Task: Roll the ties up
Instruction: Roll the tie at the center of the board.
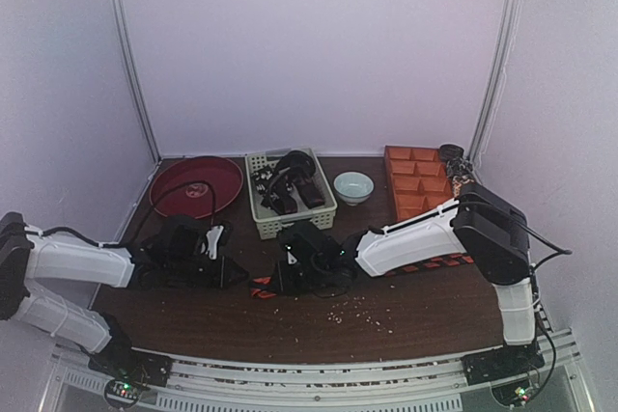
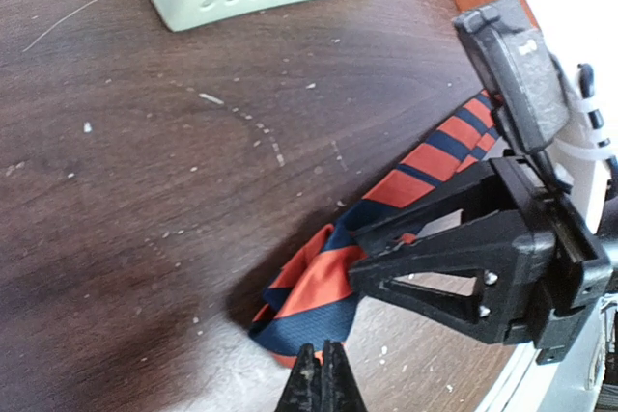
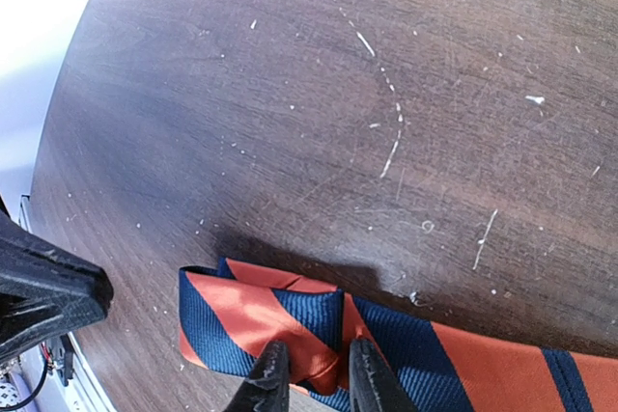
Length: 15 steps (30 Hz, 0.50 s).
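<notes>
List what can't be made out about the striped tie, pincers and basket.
Top view: the arms cover most of the striped tie; its length is hidden.
Left wrist view: the left pincer is shut but cut off by the bottom edge; whether it pinches fabric is unclear.
Right wrist view: the right pincer straddles the fold, tips cut off below; grip unclear.
Top view: the basket contents are too small and dark to count.

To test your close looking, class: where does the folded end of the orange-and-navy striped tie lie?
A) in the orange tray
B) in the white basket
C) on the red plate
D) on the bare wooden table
D: the striped tie lies folded on the table, the right gripper closed on it.
</notes>
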Tool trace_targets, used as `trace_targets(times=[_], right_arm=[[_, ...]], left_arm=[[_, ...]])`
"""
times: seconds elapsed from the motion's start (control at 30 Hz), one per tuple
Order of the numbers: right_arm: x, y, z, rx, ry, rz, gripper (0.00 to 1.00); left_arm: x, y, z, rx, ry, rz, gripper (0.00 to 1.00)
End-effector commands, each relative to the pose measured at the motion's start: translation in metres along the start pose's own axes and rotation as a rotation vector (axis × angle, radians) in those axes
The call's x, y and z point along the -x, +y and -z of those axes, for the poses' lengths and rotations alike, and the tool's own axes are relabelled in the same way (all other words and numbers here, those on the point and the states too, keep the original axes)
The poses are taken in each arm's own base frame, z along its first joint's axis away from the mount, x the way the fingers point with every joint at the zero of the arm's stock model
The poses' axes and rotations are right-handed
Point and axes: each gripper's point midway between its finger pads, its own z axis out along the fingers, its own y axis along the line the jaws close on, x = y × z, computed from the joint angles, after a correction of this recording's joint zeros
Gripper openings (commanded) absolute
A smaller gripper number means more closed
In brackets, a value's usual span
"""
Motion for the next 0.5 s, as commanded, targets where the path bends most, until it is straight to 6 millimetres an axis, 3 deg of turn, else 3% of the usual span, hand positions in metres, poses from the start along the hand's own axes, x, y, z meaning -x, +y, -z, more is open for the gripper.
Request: trace_targets(times=[0.0, 0.23, 0.47], right_arm=[[0.010, -0.001, 0.004, -0.037, -0.019, 0.022, 0.25], [0.013, -0.001, 0.007, -0.046, -0.026, 0.029, 0.27], [0.020, -0.001, 0.017, -0.068, -0.045, 0.039, 0.23]], left_arm=[[0.002, -0.012, -0.005, -0.066, -0.016, -0.006, 0.00], [0.004, -0.017, -0.018, -0.095, -0.006, -0.013, 0.00], [-0.004, -0.004, -0.032, -0.051, 0.022, -0.009, 0.00]])
